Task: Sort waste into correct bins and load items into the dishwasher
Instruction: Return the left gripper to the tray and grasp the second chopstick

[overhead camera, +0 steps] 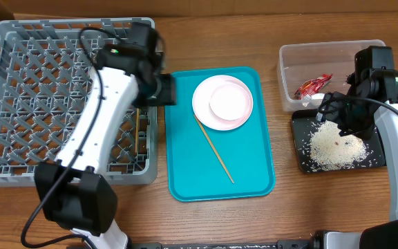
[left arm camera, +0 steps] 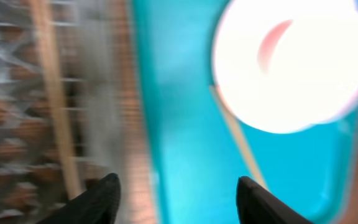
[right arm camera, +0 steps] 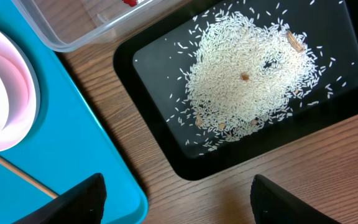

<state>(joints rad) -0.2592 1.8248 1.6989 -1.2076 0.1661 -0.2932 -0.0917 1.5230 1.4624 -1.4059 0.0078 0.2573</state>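
The grey dish rack [overhead camera: 26, 104] stands at the left with one chopstick [overhead camera: 137, 135] lying in it by its right wall. My left gripper [overhead camera: 168, 88] is open and empty over the rack's right edge; its view is blurred. On the teal tray [overhead camera: 254, 173] sit the white plate [overhead camera: 202, 111], the pinkish-white bowl [overhead camera: 230, 102] on it, and the second chopstick [overhead camera: 215, 149]. The red wrapper [overhead camera: 313, 86] lies in the clear tub [overhead camera: 289, 55]. The rice heap [right arm camera: 250, 78] lies in the black tray [right arm camera: 160, 143]. My right gripper [right arm camera: 178, 193] is open and empty above it. The grey bowl and cup are out of view.
The teal tray's corner [right arm camera: 73, 143] lies close to the black tray, with a strip of bare wooden table [right arm camera: 185, 199] between them. The left arm reaches across the rack from the front.
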